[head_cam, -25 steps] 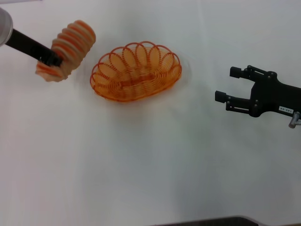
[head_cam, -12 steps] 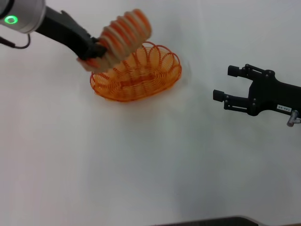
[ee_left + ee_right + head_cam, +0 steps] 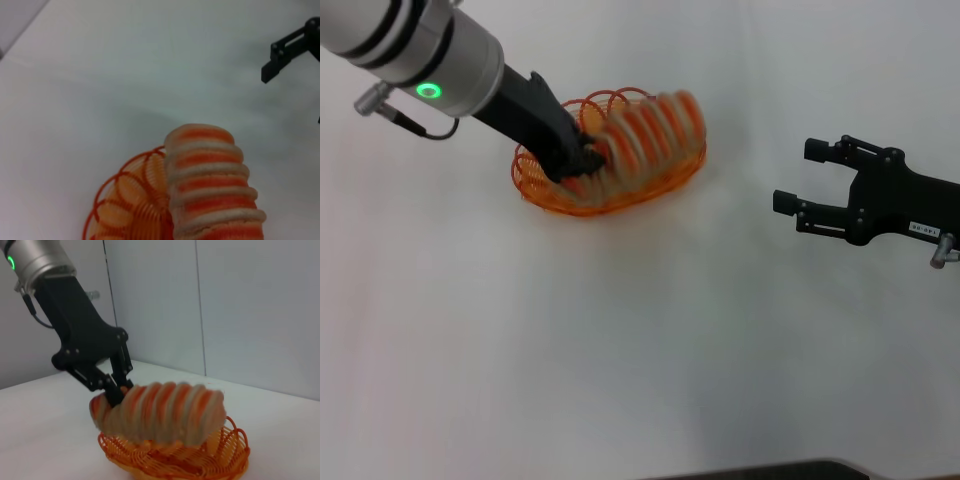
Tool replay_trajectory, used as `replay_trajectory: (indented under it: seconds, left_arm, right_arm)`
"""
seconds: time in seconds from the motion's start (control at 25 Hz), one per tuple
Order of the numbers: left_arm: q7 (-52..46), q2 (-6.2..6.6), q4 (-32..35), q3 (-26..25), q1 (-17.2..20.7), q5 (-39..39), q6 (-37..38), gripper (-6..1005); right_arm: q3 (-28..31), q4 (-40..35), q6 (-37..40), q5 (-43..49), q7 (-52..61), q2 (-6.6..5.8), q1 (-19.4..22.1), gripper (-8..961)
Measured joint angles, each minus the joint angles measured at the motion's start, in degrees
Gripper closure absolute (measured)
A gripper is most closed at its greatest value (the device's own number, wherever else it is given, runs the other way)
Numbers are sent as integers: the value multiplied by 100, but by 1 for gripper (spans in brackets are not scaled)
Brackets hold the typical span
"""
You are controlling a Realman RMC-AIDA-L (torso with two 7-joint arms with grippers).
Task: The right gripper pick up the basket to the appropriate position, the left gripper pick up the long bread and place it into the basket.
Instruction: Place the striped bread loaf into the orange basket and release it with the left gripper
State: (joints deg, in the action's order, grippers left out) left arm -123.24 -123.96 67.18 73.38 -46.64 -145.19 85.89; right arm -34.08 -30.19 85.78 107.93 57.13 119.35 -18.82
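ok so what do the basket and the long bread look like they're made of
The basket looks like thin strands of glossy orange plastic: open looped weave you can see through. The long bread, shut in the left end effector above it, looks like a matte foam or soft plastic replica, judging by its even tan and orange ribs; the exact material is unclear.

Basket (image 3: 670, 172) blocked from above by long bread (image 3: 642, 140) and left gripper (image 3: 582, 160); bare table (image 3: 620, 340) between it and right gripper (image 3: 798, 186).
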Motion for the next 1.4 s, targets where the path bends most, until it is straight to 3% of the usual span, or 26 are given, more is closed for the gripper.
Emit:
replay_trajectory:
  seconds: [0.64,1.04,1.08,1.2,1.4]
  left_arm:
    - [-291,-21,-106,87,221,-27,-704,771]
    - [-222,-15,-119,-245,486,416,-759,427]
    - [-95,-17,-119,-357,602,579,-741,398]
    - [416,-21,-109,-735,947,1208,-616,161]
    - [1484,8,-364,-1749,1425,2043,53,110]
  right_arm:
    - [-21,-6,-83,-1,141,-13,-101,87]
    - [-6,-22,-174,34,265,-12,-163,87]
    - [3,-27,-169,29,265,-13,-164,87]
    - [-1,-114,-103,23,266,-19,-166,87]
    - [-59,-239,85,44,297,-49,-166,87]
